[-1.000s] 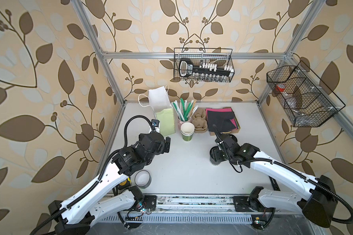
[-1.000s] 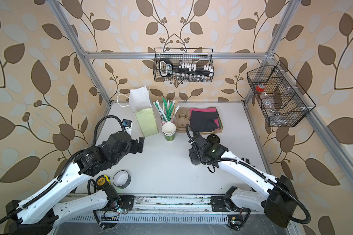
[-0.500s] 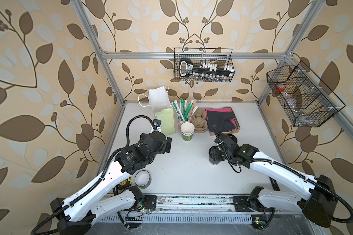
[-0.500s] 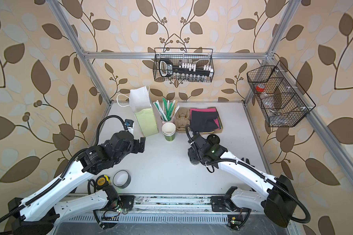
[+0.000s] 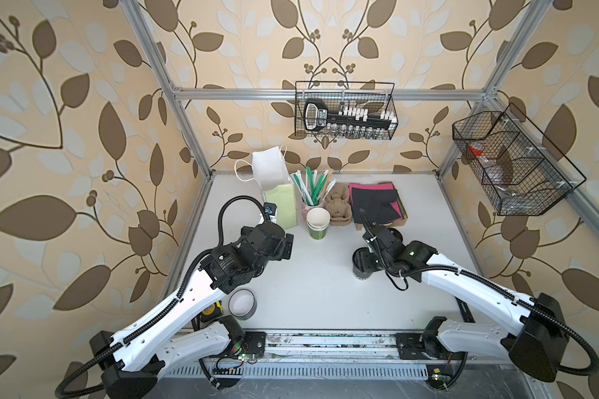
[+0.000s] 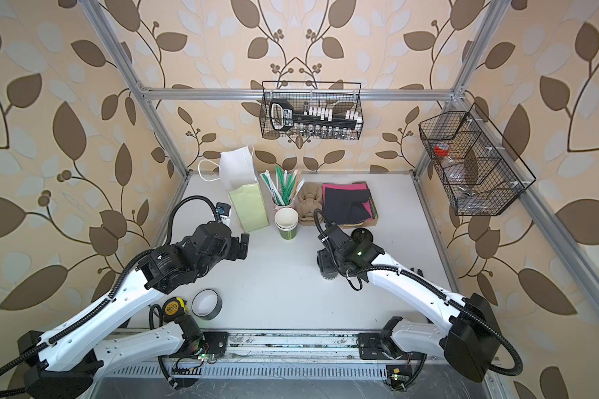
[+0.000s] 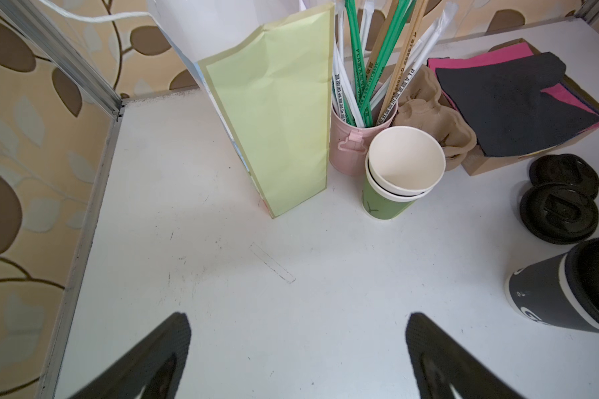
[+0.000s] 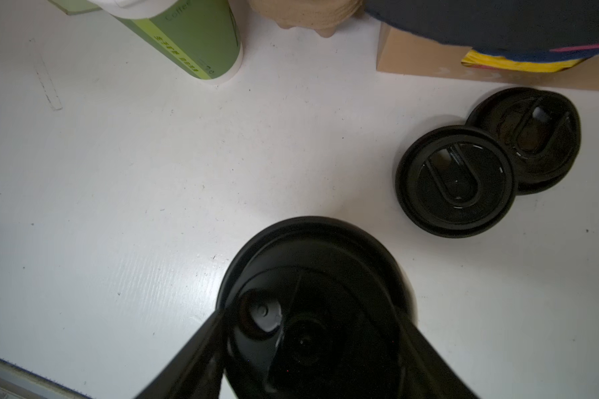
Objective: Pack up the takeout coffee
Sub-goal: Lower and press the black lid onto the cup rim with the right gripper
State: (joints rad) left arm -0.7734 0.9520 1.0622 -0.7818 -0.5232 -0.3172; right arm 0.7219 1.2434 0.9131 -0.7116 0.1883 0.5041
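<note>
While the left gripper [image 7: 300,345] is hovering over a bare part of the white table [image 5: 325,304], with its two black fingers [image 7: 153,355] spread wide and holding nothing, a tall light green paper bag [image 5: 282,207] is standing upright near it, toward the back wall. Beside the bag, a pink metal cup of wrapped straws [image 7: 346,152] and a lidless stack of green paper cups [image 5: 318,224] are standing close together. Further right, the takeout coffee [image 5: 362,267], a dark paper cup with a round black plastic lid, is standing upright. The right gripper [image 8: 313,345] is gripping it from above, one finger pressing on each side of the lid. Two loose black plastic lids [image 8: 455,179] are lying overlapped near it, just beside a brown cardboard box [image 8: 412,65].
</note>
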